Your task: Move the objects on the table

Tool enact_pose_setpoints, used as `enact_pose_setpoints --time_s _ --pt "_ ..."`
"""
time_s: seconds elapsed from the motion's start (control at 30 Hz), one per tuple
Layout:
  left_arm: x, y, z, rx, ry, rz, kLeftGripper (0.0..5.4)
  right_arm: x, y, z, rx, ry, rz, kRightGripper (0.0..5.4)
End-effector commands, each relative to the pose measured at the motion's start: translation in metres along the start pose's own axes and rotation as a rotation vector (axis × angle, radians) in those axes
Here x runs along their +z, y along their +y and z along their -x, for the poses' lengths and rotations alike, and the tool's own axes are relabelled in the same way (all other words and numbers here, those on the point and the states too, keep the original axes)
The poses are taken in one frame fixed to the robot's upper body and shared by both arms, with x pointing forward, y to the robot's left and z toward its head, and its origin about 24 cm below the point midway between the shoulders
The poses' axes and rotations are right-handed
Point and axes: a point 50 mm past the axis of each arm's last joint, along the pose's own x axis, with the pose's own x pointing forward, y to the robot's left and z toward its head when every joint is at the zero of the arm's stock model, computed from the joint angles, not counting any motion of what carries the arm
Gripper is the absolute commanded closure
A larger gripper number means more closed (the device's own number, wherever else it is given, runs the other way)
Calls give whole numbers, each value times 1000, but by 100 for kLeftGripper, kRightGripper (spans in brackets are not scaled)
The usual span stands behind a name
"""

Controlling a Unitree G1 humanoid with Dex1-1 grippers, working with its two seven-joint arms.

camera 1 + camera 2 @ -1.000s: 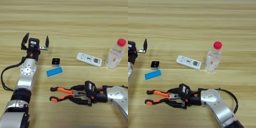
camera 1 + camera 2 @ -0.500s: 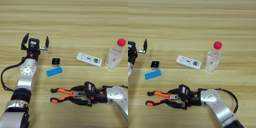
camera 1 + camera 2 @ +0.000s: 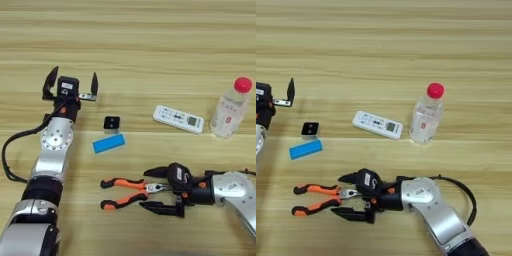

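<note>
On the near part of the tabletop (image 3: 150,45), the needle-nose pliers (image 3: 127,192) lie with their long axis running left to right: the orange-and-black handles point to the robot's left and the metal nose points to the right, straight into the right gripper (image 3: 157,191). This gripper comes from the right side, and its two black fingers are spread open, one above and one below the nose and pivot of the pliers, no longer closed on them as far as I can see. So the right arm is clearly the nearer one for this tool. The left gripper (image 3: 70,85) is farther back on the left, fingers open and holding nothing, well apart from the pliers. Between them lie a small blue flat block (image 3: 108,143) and, just beside it, a tiny black-and-white cube (image 3: 111,122). A white remote control (image 3: 178,119) and a clear plastic bottle with red cap (image 3: 230,107) stand farther right. The wood around the pliers is bare, so there is room to close and lift.
</note>
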Motion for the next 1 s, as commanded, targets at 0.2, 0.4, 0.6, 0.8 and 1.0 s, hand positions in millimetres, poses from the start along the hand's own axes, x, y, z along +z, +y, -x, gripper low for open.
enact_pose_setpoints --time_s 0.2,0.4,0.6,0.8,1.0 --pt "3 3 -3 0 -17 -13 0 1 -3 1 -12 3 12 54" --pt "3 3 -3 0 -18 -14 0 11 -7 3 -37 -72 -6 2" --pt "3 4 -3 1 -17 -14 0 27 -19 5 -112 -188 -20 2" --pt "3 4 -3 1 -16 -14 0 40 -27 8 -175 -289 -28 2" --pt "3 4 -3 0 -16 -14 0 59 -43 17 -312 -434 2 2"
